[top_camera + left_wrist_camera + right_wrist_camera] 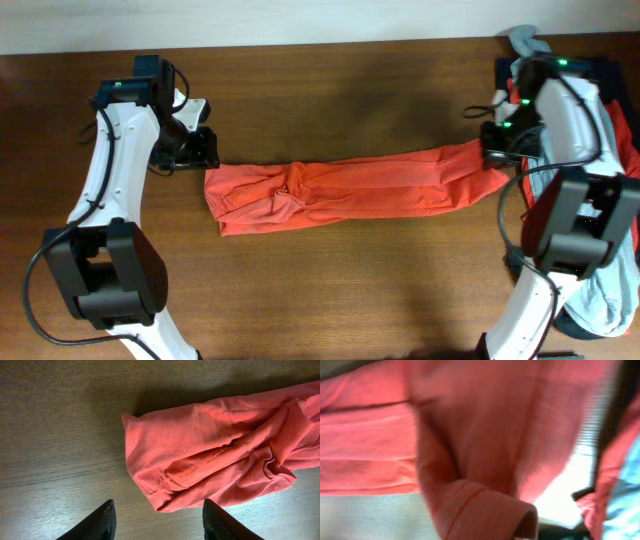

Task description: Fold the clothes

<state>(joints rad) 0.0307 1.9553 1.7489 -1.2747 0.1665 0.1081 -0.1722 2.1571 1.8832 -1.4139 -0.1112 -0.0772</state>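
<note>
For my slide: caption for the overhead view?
Orange-red T-shirt bunched into a band on the table; right arm, jaws shut, grips one end; left arm, jaws open, beside the other.

An orange-red T-shirt [340, 190] lies stretched into a long, narrow band across the brown wooden surface [330, 90], bunched into wrinkles left of its middle. Its left end is wider and rests flat, just beside the left end effector [197, 150], which sits at the cloth's upper left corner. The band's right end narrows and runs into the right end effector [497, 152], which grips it. At the surface's right edge, partly hidden by the white right arm [570, 110], is a pile of clothes [600, 300] in grey-blue, red and navy.
</note>
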